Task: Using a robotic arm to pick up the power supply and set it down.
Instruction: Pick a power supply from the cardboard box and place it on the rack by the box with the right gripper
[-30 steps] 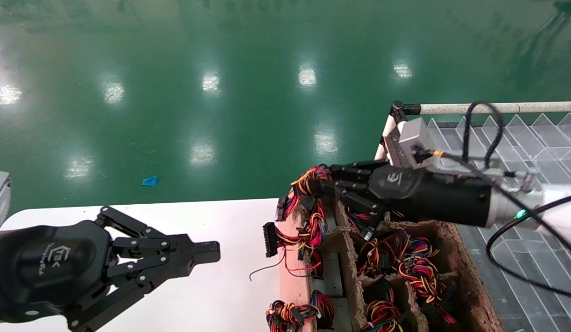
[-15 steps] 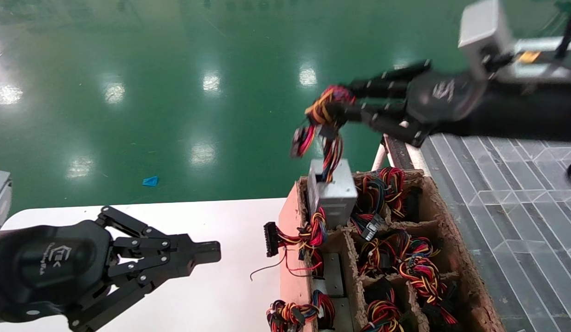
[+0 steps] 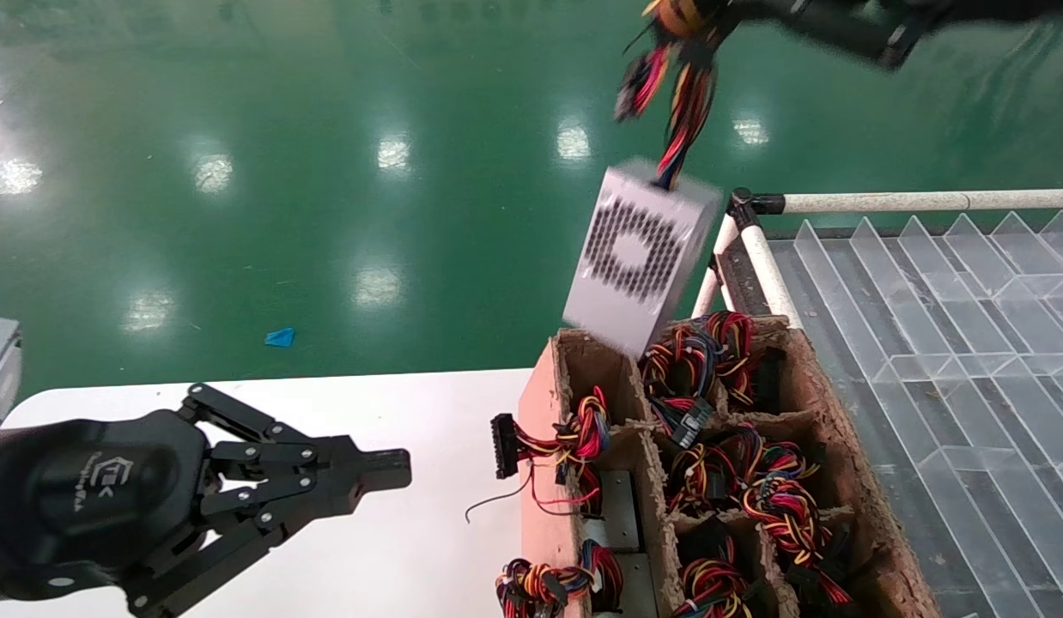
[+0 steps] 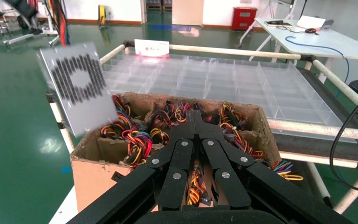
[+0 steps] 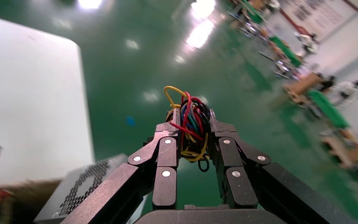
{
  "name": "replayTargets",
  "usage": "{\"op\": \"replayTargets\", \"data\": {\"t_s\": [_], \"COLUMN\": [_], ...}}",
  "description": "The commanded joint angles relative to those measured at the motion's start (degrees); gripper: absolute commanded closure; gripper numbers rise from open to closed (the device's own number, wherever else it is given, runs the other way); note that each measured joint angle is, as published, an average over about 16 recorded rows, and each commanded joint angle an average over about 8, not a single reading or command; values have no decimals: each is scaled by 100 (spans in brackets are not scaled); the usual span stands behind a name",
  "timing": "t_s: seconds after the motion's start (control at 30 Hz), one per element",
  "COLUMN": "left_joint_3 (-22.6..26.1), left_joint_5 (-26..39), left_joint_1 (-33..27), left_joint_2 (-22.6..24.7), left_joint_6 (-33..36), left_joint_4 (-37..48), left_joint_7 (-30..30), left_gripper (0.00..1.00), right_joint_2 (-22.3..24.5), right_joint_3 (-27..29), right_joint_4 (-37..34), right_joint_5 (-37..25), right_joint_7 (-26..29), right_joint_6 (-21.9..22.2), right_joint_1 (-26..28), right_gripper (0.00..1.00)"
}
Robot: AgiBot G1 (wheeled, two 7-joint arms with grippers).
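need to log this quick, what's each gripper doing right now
Left gripper: shut, holding nothing, over the white table.
Right gripper: shut on the power supply's wire bundle.

The power supply (image 3: 639,257) hangs tilted in the air above the far left compartment of the cardboard box (image 3: 875,524), clear of its rim, suspended by its wire bundle (image 3: 682,94) from the right gripper (image 5: 191,122) overhead. The box sits on the right end of the white table (image 3: 428,515), with a clear divided tray (image 3: 969,343) to its right. The left gripper (image 3: 385,470) rests over the table's near left.
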Motion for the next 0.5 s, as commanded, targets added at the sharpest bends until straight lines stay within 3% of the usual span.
{"op": "replayTargets", "data": {"t_s": [0.03, 0.23, 0.5], "left_joint_3": [0, 0, 1], "left_joint_5": [0, 0, 0], "left_joint_1": [0, 0, 0], "left_joint_2": [0, 0, 0], "left_joint_6": [0, 0, 0], "left_joint_4": [0, 0, 0], "left_joint_7": [0, 0, 0], "left_gripper": [100, 100, 100], "right_joint_2": [2, -58, -7], "right_joint_3": [-55, -246, -483], "right_joint_4": [-150, -954, -2057], "right_joint_5": [-171, -685, -1275], "right_joint_7": [-93, -508, -1031], "right_joint_6": [9, 242, 903], "right_joint_1": [284, 900, 1340], "right_gripper": [100, 100, 100]}}
